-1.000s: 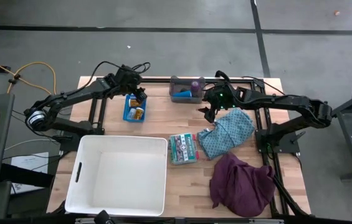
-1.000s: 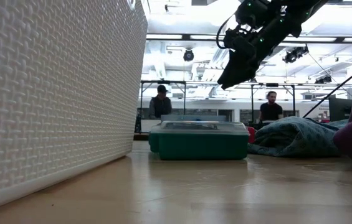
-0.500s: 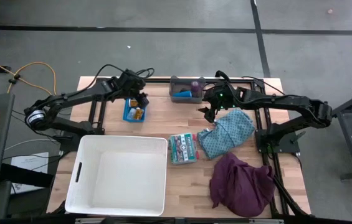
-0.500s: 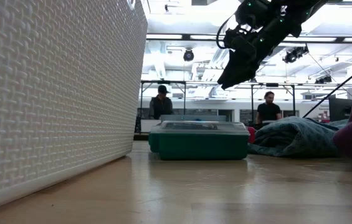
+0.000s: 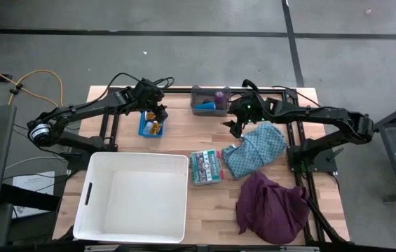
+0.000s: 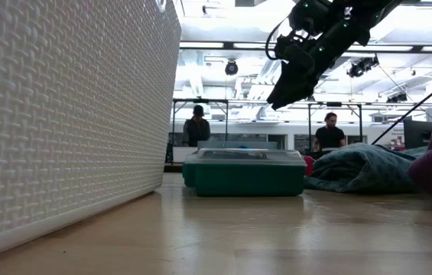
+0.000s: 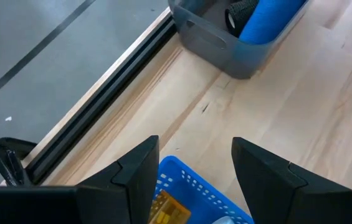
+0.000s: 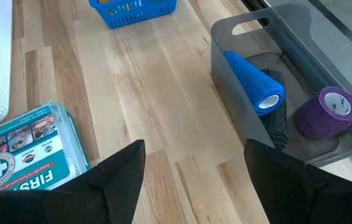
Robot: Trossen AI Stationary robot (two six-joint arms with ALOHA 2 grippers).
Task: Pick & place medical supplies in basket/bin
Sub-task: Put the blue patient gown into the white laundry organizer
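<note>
Two spread-fingered grippers, left gripper [image 5: 157,114] over meshed blue basket [image 5: 151,128], right gripper [image 5: 235,126] above planks.

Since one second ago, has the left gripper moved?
Yes, a little. In the high view the left gripper has moved slightly toward the table's near edge, still over the blue basket, which has stayed put.

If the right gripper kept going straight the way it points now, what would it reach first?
Probably bare table. The open right gripper aims at the wood between the first aid kit and the grey bin; depth is uncertain.
</note>
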